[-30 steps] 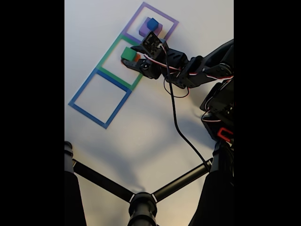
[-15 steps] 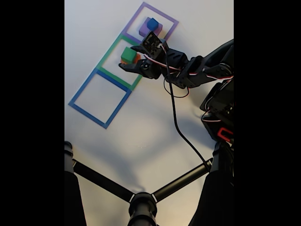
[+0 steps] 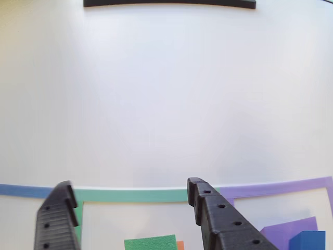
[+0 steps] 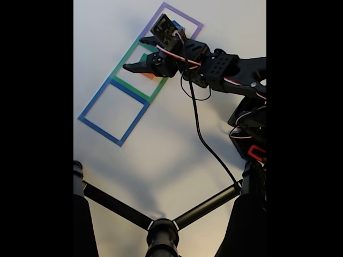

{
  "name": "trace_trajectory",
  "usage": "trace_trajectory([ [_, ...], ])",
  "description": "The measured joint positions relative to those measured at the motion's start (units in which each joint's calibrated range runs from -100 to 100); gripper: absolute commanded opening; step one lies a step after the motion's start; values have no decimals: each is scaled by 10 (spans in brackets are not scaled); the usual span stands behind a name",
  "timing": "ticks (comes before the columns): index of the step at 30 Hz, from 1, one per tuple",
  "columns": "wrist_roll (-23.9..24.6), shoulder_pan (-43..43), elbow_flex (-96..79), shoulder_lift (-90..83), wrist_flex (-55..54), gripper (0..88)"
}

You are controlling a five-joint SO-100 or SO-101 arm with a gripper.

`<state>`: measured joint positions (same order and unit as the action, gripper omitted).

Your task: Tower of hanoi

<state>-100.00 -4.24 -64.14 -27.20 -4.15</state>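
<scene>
Surface: I see a plain white counter with three tape squares in a row, blue, green and purple; black tripod legs cross the foreground of the fixed view.

Claw: The claw is spread wide, with nothing between its two black fingers. In the fixed view it hangs over the green tape square.

Green block: It sits in the green tape square, on top of the orange one, directly below the gap of the claw.

Orange block: I can make out just a sliver at the green block's right side; in the fixed view a corner shows under the arm.

Purple slab: It lies in the purple tape square, at the lower right of the other view.

Blue block: It rests on the purple slab.

Step in hand: I judge the arm has just released the green block on the orange one and is backing away.

Next move: Keep raising the empty claw clear of the stack, leaving the green block on the orange one.

Risk: The stack is mostly cut off at the frame edge, so I cannot confirm centring.

Writing: I find no brands, labels or legible text.
</scene>
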Motion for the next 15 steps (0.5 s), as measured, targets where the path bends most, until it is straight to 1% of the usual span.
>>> trace_trajectory([
  [7,0,-42,150,-87,301,8],
  [15,0,-130,419,-100,683,8],
])
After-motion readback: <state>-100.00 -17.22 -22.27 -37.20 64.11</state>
